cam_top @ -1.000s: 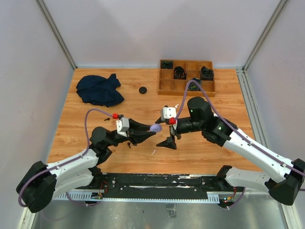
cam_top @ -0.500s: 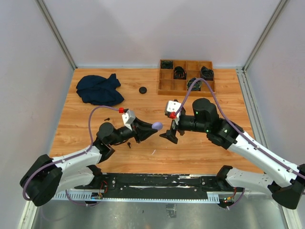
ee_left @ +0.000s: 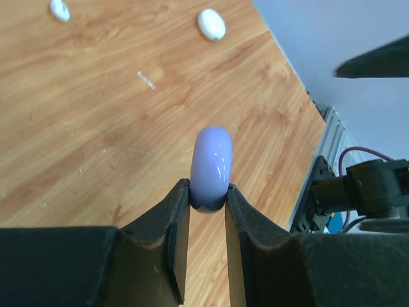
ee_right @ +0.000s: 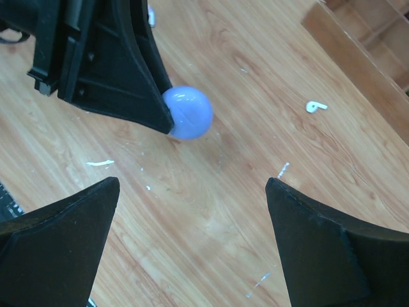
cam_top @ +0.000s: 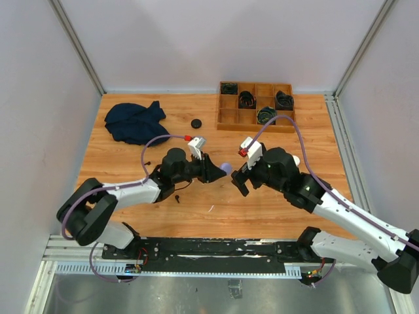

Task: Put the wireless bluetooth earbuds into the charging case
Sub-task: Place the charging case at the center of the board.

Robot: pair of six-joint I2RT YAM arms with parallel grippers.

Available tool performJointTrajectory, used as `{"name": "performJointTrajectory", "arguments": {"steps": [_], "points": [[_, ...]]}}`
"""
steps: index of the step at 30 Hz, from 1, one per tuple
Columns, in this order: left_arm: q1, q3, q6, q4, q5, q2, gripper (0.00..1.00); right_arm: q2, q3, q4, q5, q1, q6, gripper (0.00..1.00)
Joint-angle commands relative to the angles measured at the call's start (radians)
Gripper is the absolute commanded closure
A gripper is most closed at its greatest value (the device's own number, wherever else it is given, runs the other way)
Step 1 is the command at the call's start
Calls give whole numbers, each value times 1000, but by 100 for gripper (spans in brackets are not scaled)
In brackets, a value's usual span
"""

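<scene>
Purple case [ee_left: 211, 163] (round and shiny) sits pinched in the left gripper [cam_top: 213, 172]; the right gripper [cam_top: 237, 180], jaws wide apart, hangs just right of it, a white earbud [ee_right: 316, 106] lying nearby

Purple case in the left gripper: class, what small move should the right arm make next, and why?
Probably ease the right gripper forward to the purple case. The left gripper pinches the case edgewise, its lid looks shut, and the right jaws stand open facing it, so opening the lid seems needed before any earbud goes in.
</scene>
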Motion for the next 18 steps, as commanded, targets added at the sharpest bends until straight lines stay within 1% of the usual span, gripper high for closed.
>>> {"name": "performJointTrajectory", "arguments": {"steps": [1,4,9,14,18], "points": [[0,73,-131,-32,30,122,90,-48,-49,56,148,-14,68,1],[-7,122,-195,-32,55,214,90,-68,-81,78,171,-16,73,1],[-48,201,-266,-35,62,354,89,-91,-128,118,181,-17,82,1],[-97,258,-327,-37,50,464,85,-97,-142,120,192,-21,75,1],[-131,281,-367,-37,24,518,82,-101,-152,130,195,-26,75,2]]}}
